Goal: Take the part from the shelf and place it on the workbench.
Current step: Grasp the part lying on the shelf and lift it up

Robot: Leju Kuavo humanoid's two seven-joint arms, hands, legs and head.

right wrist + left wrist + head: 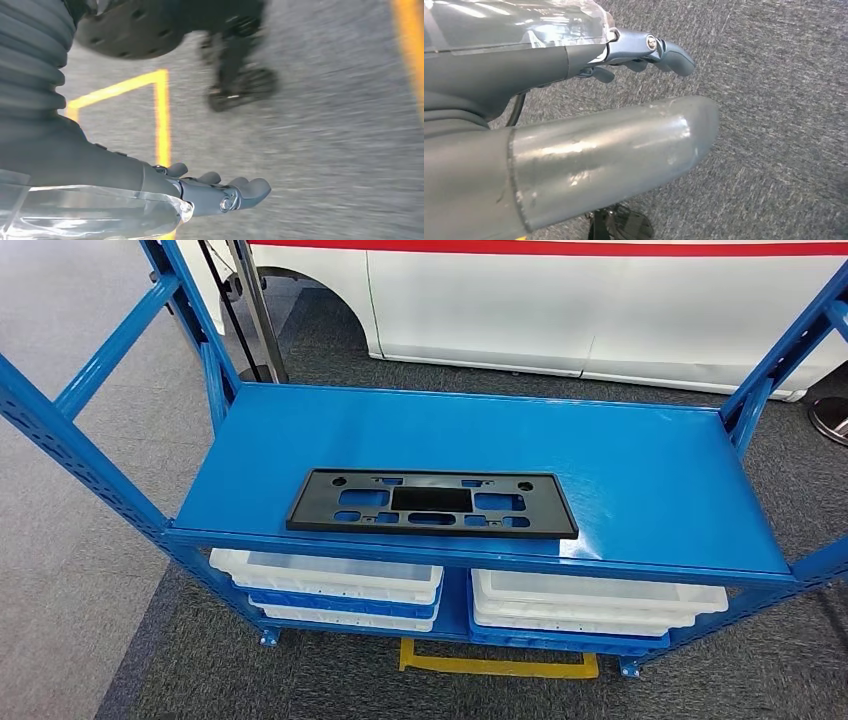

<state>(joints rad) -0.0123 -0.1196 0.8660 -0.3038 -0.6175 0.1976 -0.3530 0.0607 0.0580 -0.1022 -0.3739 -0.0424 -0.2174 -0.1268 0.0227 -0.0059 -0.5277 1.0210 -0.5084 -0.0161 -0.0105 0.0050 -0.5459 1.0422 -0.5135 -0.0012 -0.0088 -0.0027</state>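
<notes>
Lying untouched at the centre of the head view, the black part [432, 504] rests on the blue shelf [640, 470], both the left hand [574, 150] and right hand [210, 192] hanging empty with fingers apart, so everything remains.

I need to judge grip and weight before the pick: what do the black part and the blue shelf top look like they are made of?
The black part looks like moulded plastic: matte, thin and flat, with neat cut-outs and small holes. That is a guess from its look. The blue shelf top looks like painted sheet metal: a smooth, glossy coat with soft reflections, on a perforated blue frame.
</notes>
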